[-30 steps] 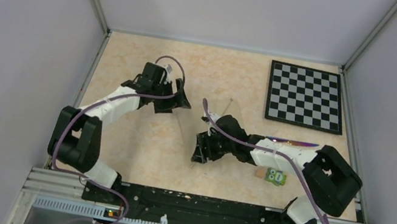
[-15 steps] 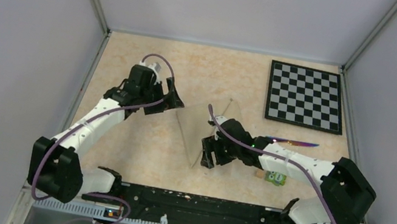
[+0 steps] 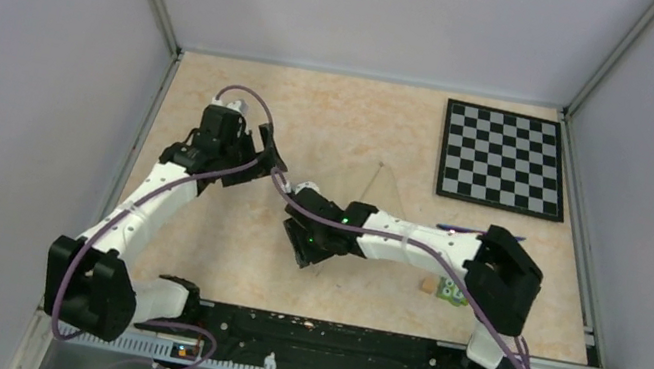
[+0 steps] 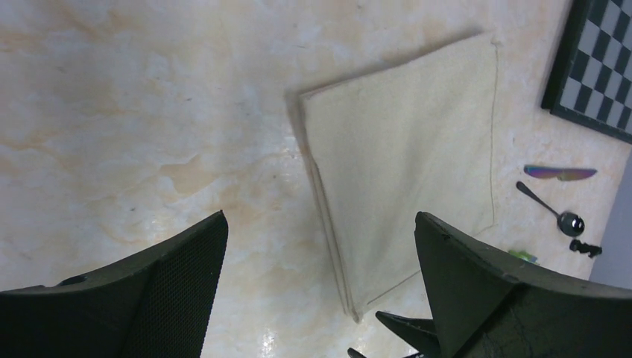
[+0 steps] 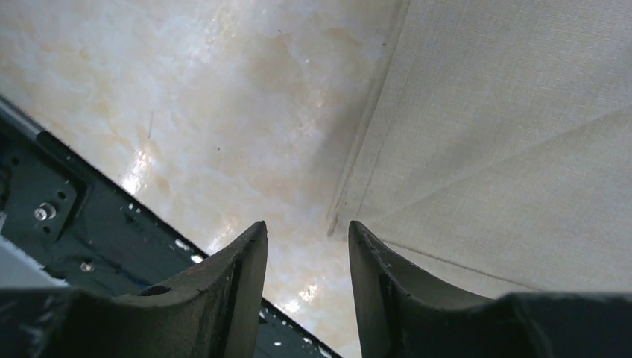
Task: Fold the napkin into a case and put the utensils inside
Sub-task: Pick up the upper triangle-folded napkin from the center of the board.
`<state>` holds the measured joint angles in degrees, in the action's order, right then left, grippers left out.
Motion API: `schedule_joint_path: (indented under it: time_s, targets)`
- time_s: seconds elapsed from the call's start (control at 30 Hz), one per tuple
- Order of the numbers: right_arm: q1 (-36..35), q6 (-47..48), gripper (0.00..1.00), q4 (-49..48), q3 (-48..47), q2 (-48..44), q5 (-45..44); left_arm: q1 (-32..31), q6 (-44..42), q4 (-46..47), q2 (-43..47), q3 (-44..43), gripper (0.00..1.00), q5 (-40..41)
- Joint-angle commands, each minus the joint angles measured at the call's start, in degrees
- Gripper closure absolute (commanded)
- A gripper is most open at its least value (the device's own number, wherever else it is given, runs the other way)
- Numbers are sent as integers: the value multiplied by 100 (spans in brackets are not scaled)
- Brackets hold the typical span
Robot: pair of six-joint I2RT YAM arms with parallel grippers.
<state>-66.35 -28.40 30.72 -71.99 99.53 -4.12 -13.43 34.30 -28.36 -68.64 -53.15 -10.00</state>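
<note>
The napkin [image 4: 402, 179] lies folded in layers on the tan tabletop, its stacked edges facing left; in the top view only its far part [image 3: 381, 186] shows, behind the right arm. My left gripper [image 4: 319, 224] hovers wide open and empty above the napkin's left edge, seen up left of the cloth [image 3: 258, 158] from above. My right gripper [image 5: 307, 227] is low at the napkin's near-left corner [image 5: 333, 222], jaws partly apart with nothing between them, the corner just ahead of the fingertips. The utensils lie right of the cloth: a purple-blue knife [image 4: 559, 172] and a dark spoon [image 4: 553, 211].
A chessboard [image 3: 503, 159] sits at the back right. A small green block [image 3: 453, 291] and a tiny black knob [image 4: 585, 248] lie near the utensils. The black front rail [image 5: 45, 201] runs close on the near side of the right gripper. Grey walls enclose the table.
The left gripper has drawn back to the left of the napkin and opened fully. The right arm has swung left to the napkin's near-left corner, its jaws narrowing.
</note>
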Motion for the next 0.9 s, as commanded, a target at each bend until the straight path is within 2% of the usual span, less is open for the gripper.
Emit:
schedule_joint_path:
  time_s: [0.0,0.13,0.37,0.87]
  targets:
    - [-176,-229,56,785,-699,601,-557,419,-42,-348,-170,-301,1,185]
    - [-177,-303,57,1053,-1034,1020,-577,820,142,-482,-88,-239,1,296]
    - [-190,-315,68,1415,-1407,1386,-552,1269,104,-198,104,110,1,169]
    - [-187,-390,63,1412,-1449,1880,-584,1798,-180,0,-57,393,1,-406]
